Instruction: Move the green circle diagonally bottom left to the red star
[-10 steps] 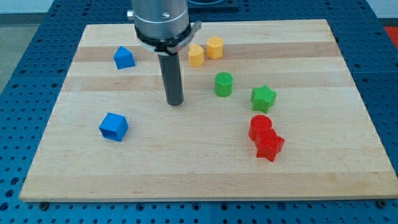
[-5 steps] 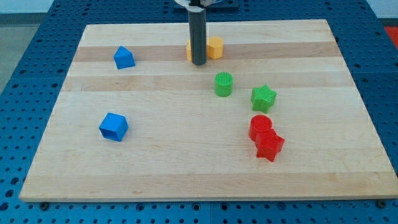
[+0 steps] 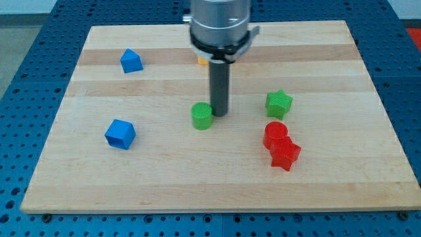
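A pale wooden board (image 3: 329,184) lies on a blue perforated table (image 3: 20,79), evenly lit.

The board (image 3: 131,178) at the frame's centre looks like pale, smooth matt wood with grain stripes. The green circle (image 3: 202,116) and red star (image 3: 285,155) look like ribbed matt plastic.

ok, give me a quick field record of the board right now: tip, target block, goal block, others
tip: down on the board, touching the green circle's right side
green circle: board centre, left of and above the red star
red star: lower right, touching the red circle above it
green star: right of the tip, apart
blue blocks: one upper left, one lower left
orange block: mostly hidden behind the arm
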Robot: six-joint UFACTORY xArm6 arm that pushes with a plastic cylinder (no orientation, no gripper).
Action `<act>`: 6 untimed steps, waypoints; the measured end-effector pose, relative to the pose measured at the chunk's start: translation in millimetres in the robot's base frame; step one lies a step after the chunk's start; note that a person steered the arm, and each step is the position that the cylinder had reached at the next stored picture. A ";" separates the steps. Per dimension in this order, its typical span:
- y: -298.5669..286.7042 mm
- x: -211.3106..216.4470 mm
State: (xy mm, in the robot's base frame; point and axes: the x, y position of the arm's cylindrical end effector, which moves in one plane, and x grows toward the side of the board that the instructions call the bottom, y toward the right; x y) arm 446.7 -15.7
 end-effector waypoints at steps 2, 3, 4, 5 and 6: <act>-52.9 -33.0; -71.2 -32.7; -73.3 -20.1; -73.3 -10.6; -65.7 -9.3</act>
State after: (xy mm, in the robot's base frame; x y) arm 437.4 -81.4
